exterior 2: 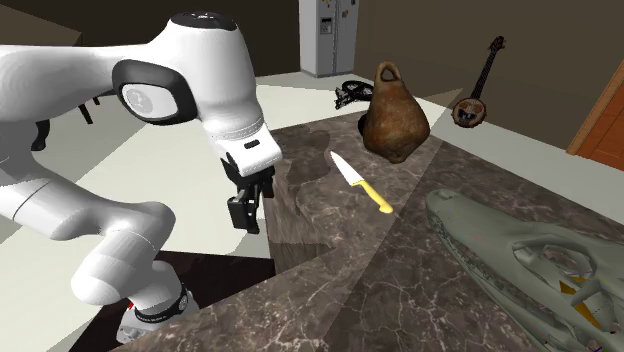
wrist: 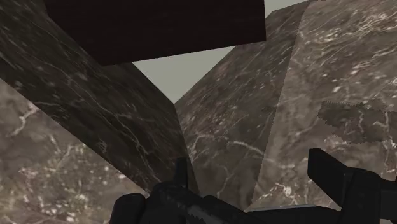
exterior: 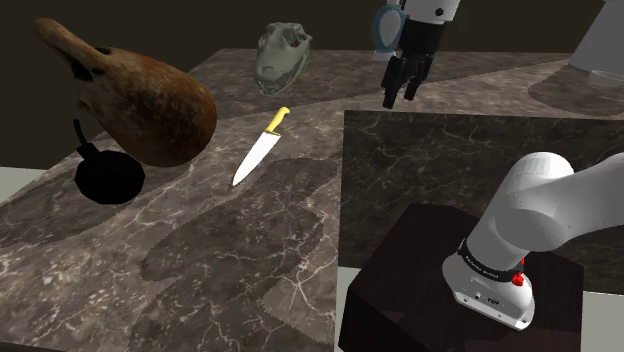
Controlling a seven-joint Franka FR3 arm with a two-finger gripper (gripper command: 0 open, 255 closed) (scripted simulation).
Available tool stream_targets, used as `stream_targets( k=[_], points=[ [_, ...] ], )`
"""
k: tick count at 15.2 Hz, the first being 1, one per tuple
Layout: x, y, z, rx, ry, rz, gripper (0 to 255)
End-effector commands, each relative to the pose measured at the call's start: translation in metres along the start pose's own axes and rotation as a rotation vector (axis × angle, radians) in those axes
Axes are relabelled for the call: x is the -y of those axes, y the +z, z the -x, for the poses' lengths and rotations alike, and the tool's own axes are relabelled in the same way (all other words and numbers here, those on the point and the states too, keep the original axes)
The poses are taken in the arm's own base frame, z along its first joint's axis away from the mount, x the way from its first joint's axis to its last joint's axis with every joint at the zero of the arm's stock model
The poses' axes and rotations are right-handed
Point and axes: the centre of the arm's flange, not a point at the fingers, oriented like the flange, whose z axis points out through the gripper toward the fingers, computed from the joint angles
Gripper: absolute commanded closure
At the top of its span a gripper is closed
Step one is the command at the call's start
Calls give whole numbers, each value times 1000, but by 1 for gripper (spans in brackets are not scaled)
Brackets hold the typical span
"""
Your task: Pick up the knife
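Observation:
The knife (exterior: 258,150) has a white blade and a yellow handle and lies flat on the dark marble counter (exterior: 200,250), handle toward the far side. In the second exterior view the knife (exterior 2: 360,182) rests between the brown jug and the skull. My black gripper (exterior: 398,98) hangs in the air well to the shoulder view's right of the knife, apart from it. The gripper (exterior 2: 245,218) hovers near the counter's edge, above the stand side. In the wrist view the gripper (wrist: 254,175) is open, its fingers (wrist: 327,170) apart with nothing between them, over marble surfaces.
A big brown jug (exterior: 140,95) lies at the knife's left in the shoulder view, with a black pan (exterior: 108,178) under it. A pale green animal skull (exterior: 280,55) sits behind the knife. The dark stand (exterior: 440,290) is at the lower right. A second marble surface (exterior: 450,170) lies beside it.

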Motion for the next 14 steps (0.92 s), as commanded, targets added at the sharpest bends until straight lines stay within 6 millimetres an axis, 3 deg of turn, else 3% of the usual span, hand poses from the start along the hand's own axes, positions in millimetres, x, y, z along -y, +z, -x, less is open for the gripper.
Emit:
stream_targets(
  k=[1,14],
  points=[
    [0,0,0,0,0,0,0],
    [151,25,-94,-25,282,70,0]
  ],
)
